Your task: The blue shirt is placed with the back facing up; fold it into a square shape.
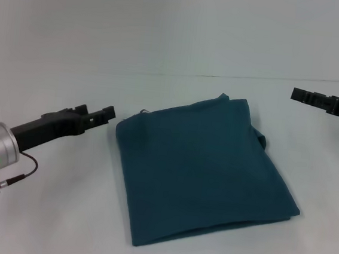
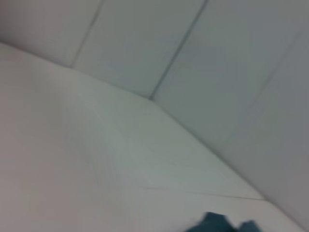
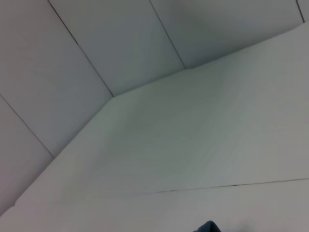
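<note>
One blue shirt (image 1: 204, 169), folded roughly square, mid-bench | left gripper (image 1: 98, 115) toward left edge, right gripper (image 1: 328, 104) toward right edge, both clear of cloth | finger states: cannot tell

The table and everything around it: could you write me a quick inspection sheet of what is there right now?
Surface: white table, plain.
Job's things: blue shirt lies folded into a rough square at the table's middle; a bit of fabric pokes out at its right edge.
Clutter: nothing seen.
Grippers: left tool hangs just left of the shirt, not touching it; right tool hangs off to the shirt's far right, apart from it.
Cables: a thin dark cable loops under the left arm's silver wrist.
Surroundings: pale panelled wall behind the table.
</note>
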